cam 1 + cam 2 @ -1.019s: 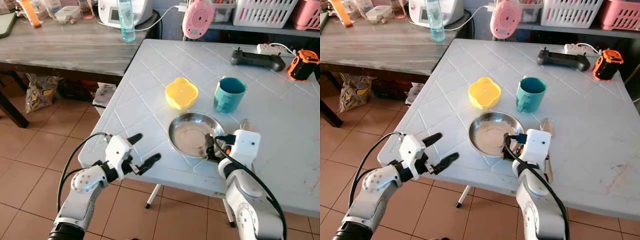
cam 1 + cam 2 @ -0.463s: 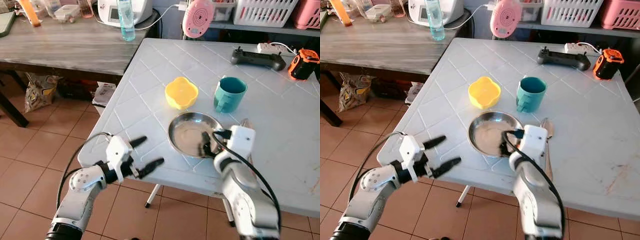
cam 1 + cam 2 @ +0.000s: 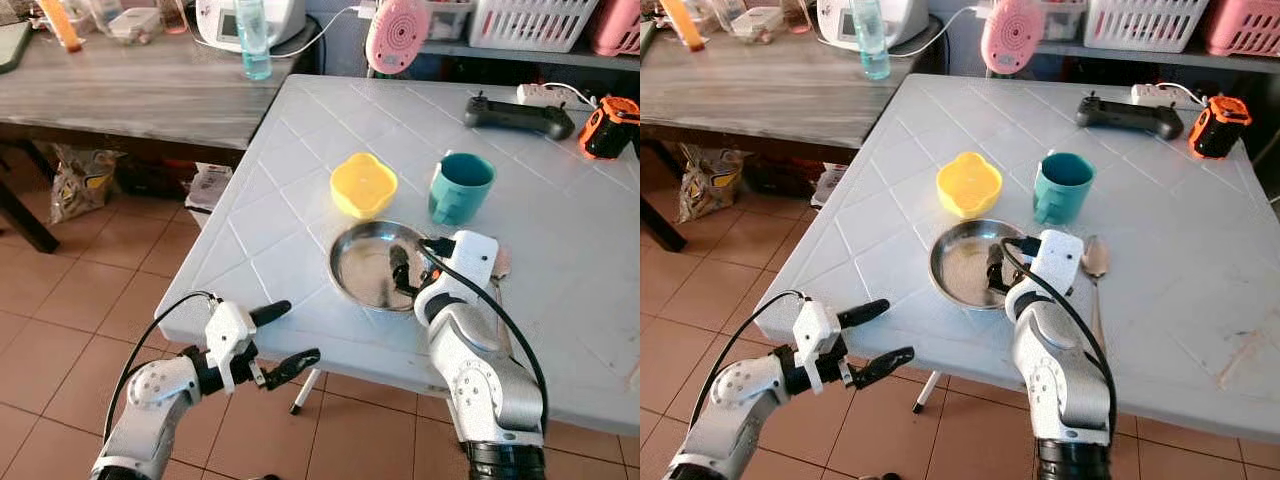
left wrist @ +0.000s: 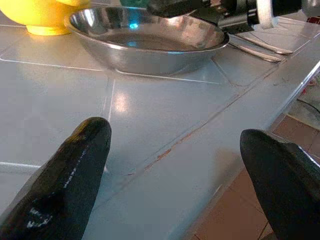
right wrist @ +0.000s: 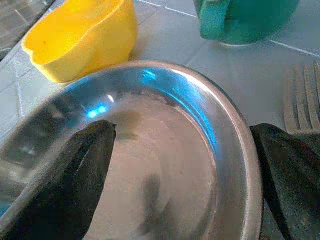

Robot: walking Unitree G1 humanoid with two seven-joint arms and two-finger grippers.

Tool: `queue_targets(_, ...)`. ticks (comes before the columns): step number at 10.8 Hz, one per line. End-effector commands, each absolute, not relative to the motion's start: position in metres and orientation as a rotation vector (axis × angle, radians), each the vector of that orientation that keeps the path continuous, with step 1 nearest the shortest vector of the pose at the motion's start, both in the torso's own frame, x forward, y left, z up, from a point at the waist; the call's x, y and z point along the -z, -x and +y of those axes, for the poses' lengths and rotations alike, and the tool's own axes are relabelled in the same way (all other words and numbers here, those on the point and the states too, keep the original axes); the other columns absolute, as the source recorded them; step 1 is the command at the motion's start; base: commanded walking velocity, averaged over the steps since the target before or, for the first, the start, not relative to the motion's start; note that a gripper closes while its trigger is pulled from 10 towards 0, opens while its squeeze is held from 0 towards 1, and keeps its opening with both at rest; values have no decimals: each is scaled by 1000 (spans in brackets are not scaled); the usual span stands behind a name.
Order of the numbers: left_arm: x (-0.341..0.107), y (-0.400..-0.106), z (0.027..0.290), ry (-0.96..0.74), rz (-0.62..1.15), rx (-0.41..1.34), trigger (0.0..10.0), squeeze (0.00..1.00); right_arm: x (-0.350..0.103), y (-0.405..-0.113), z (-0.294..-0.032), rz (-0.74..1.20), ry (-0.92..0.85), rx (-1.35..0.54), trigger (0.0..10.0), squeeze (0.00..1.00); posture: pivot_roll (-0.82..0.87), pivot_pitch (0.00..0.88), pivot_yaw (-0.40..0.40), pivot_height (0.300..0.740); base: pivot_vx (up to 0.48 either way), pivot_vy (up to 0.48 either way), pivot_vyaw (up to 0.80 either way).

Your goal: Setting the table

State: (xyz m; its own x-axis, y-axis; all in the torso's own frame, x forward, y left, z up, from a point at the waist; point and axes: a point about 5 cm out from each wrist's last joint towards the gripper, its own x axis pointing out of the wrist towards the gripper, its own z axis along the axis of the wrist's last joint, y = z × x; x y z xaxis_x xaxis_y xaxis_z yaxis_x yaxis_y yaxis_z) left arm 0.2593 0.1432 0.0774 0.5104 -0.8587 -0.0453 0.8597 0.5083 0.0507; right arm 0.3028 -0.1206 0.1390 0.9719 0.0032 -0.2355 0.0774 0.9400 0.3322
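Right gripper (image 3: 400, 268): fingers spread, set over the near right rim of the steel plate (image 3: 372, 270), one finger inside the dish and the other outside the rim, by the wrist view; whether the pads touch the metal we cannot tell. Left gripper (image 3: 284, 335): fingers spread, straddling the table's near left edge, one finger above the table top, holding nothing

Edges and room: we log the white table (image 3: 300, 170) as a tiled top, its near edge running just below the plate. Open surface lies to the plate's left and toward the near left corner; the near right of the top, past the spoon, is bare as well. A grey wooden table (image 3: 140, 90) stands beside it on the left, close against the far left corner

Count, on the white table:
- steel plate, 1, round, shallow, shiny, empty, near the front edge, middle
- yellow bowl (image 3: 364, 185), 1, lobed rim, just behind the plate, slightly left
- teal mug (image 3: 460, 188), 1, upright, handle toward us, behind the plate to the right
- spoon (image 3: 1095, 262), 1, lying right of the plate, with what may be a fork beside it
- black controller (image 3: 518, 115), 1, far right
- orange and black device (image 3: 608, 127), 1, far right corner

Beyond the far edge: pink round object (image 3: 396, 35), 1
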Motion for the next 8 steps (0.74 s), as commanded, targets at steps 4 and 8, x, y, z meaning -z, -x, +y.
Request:
queue_targets(4,-85,-263,142,-84,12,1044,10000,0,-126,-299,-104,350,-448,56,10000,0,46,142,33,740,0,0,0)
queue_targets(8,-92,-266,140,-85,18,1049,10000,0,-143,-297,-109,289,-414,79,10000,0,44,140,39,740,0,0,0)
